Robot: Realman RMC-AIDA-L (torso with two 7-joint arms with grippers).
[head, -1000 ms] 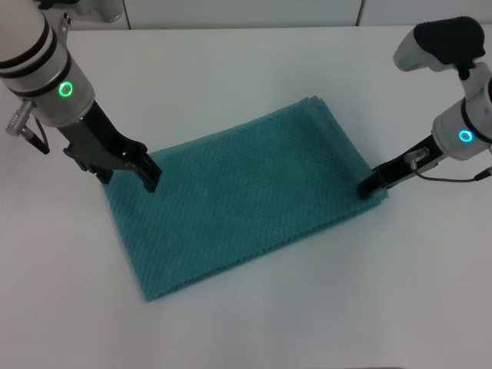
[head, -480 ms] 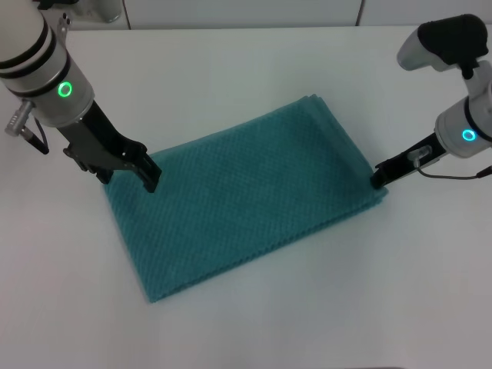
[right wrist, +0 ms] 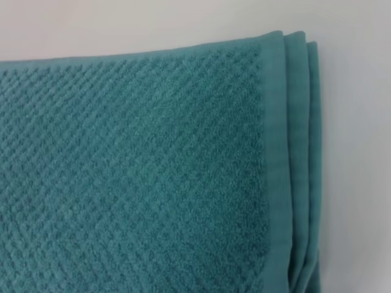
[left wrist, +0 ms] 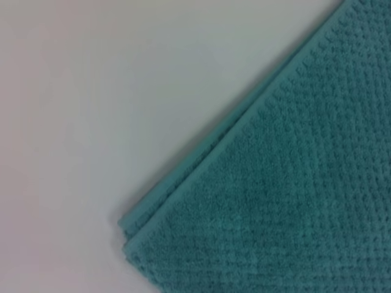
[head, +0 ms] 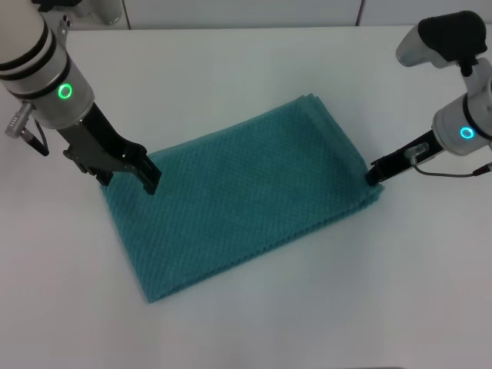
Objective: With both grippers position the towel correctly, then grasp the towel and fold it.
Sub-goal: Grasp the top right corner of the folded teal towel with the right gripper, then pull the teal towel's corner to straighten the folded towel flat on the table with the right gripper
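The teal towel [head: 246, 192] lies flat and slanted on the white table [head: 254, 61], folded in stacked layers. My left gripper [head: 127, 178] stands open over the towel's left corner, both fingers well above the cloth and the table. My right gripper [head: 372, 176] touches the towel's right corner at its tip. In the left wrist view a layered corner of the towel [left wrist: 275, 201] lies on the table. The right wrist view shows the towel [right wrist: 134, 171] with its hem and several layer edges.
White table surface surrounds the towel on all sides. A cable [head: 453, 174] hangs from the right arm beside the towel's right corner. At the far edge of the table runs a pale wall [head: 246, 11].
My right gripper has shifted slightly farther back along the towel's right corner, and that corner has drawn in a little. The left gripper has stayed put.
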